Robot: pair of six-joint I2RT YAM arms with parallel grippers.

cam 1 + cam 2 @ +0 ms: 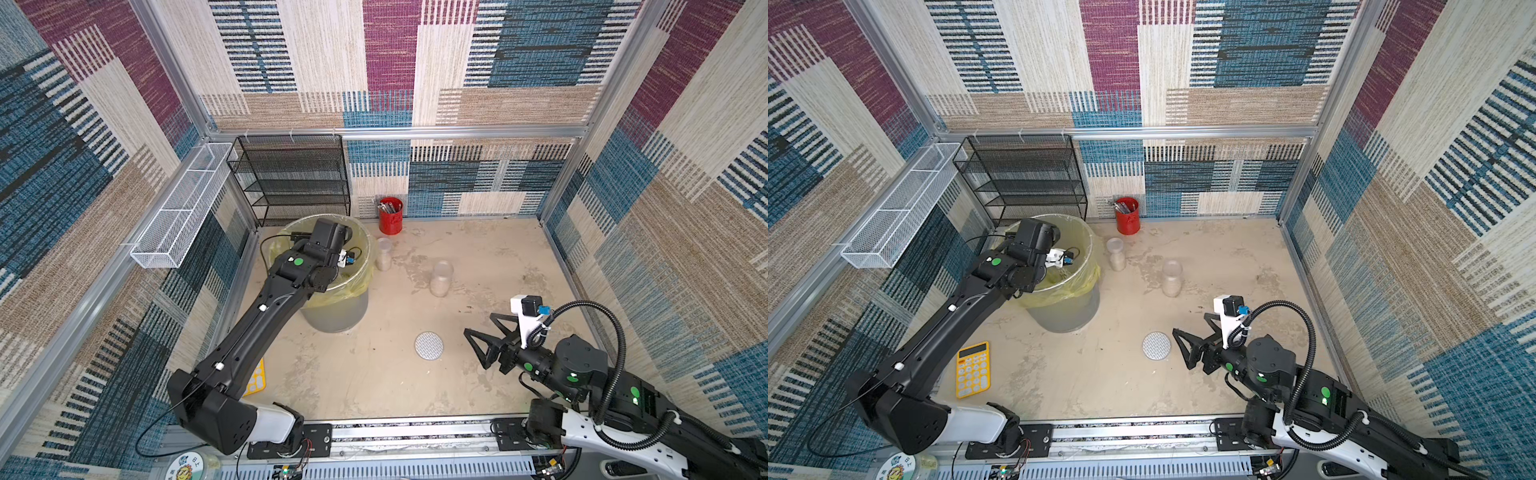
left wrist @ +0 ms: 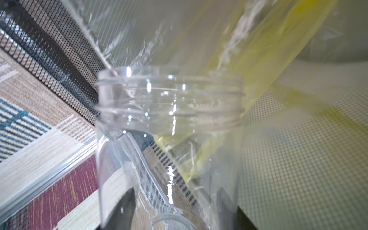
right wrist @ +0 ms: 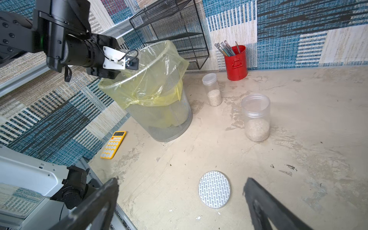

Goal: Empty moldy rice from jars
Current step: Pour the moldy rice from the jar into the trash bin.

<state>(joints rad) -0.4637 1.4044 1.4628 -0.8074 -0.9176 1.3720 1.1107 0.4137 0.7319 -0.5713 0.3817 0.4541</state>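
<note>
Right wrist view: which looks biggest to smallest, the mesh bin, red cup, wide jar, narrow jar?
mesh bin
wide jar, nearer the camera, so unsure
red cup
narrow jar, similar height, slimmer

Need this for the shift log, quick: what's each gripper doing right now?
Left gripper: closed on a clear jar tipped over the bin.
Right gripper: open, holding nothing.

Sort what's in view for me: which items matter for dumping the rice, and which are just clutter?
Job: tipped jar over the lined mesh bin; narrow jar and wide jar, both holding moldy rice; round disc, probably a jar lid.
Clutter: red cup of pencils; yellow calculator; black mesh shelf; white wire basket.
</note>
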